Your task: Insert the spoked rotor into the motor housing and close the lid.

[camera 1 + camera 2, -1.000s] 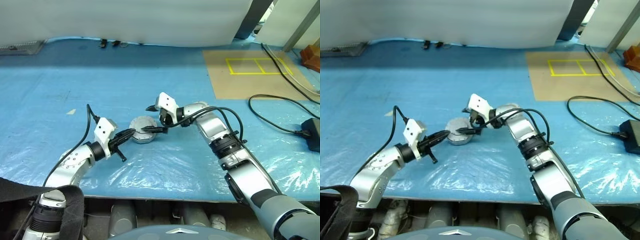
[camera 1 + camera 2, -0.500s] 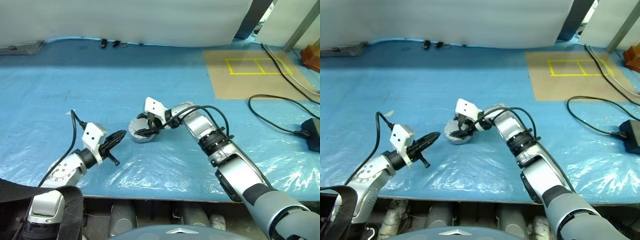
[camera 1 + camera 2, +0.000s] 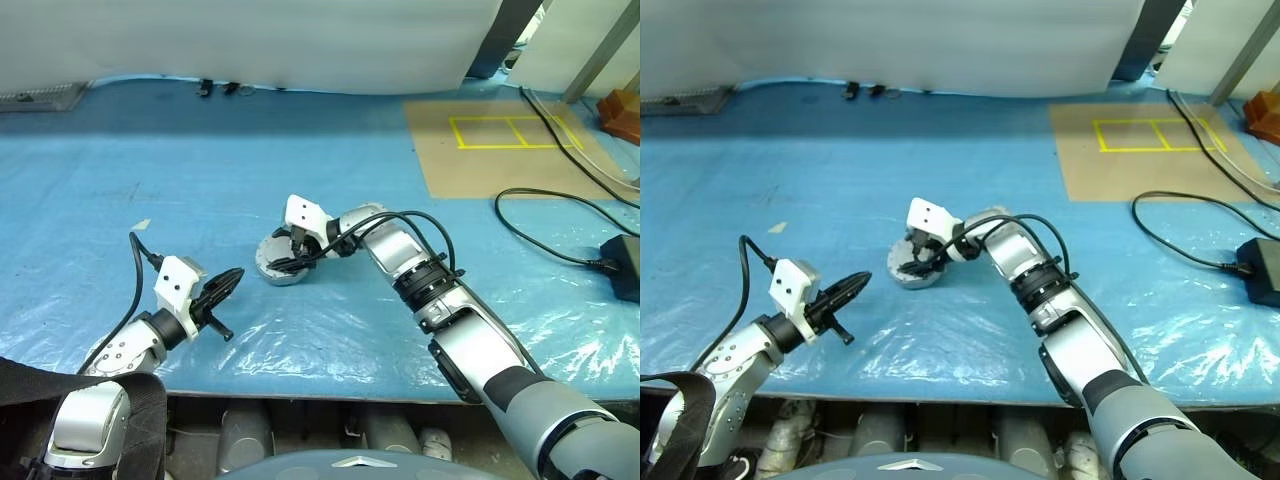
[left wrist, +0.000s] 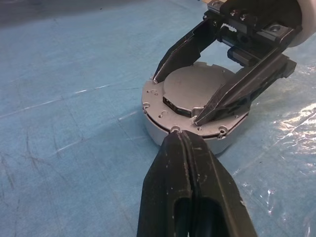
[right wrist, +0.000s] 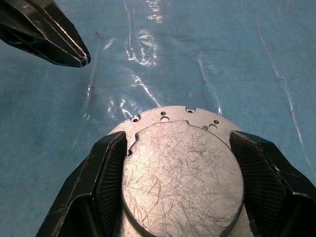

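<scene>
The motor housing (image 3: pixel 281 264) sits on the blue plastic sheet (image 3: pixel 330 330) that covers the table, near the middle of the work area, with the lid (image 5: pixel 183 170) lying on top of it, plain scratched grey face up. The lid looks slightly askew: in the left wrist view a dark gap shows under one part of its edge. The right gripper (image 5: pixel 182 163) reaches in from the right and comes down over the housing, its two black fingers (image 4: pixel 242 94) spread wide, one on each side of the lid's round raised face. The fingers lie right against the lid's rim on both sides, gripping the lid. The left gripper (image 3: pixel 228 281) hovers low over the sheet to the left of the housing, near it but apart from it, its tips pointing toward the housing. Its two fingers are pressed flat together with no gap between them, and nothing sits between them. A black cable (image 3: pixel 560 225) and a brown board with yellow tape lines (image 3: pixel 500 145) lie well apart on the right of the table.
</scene>
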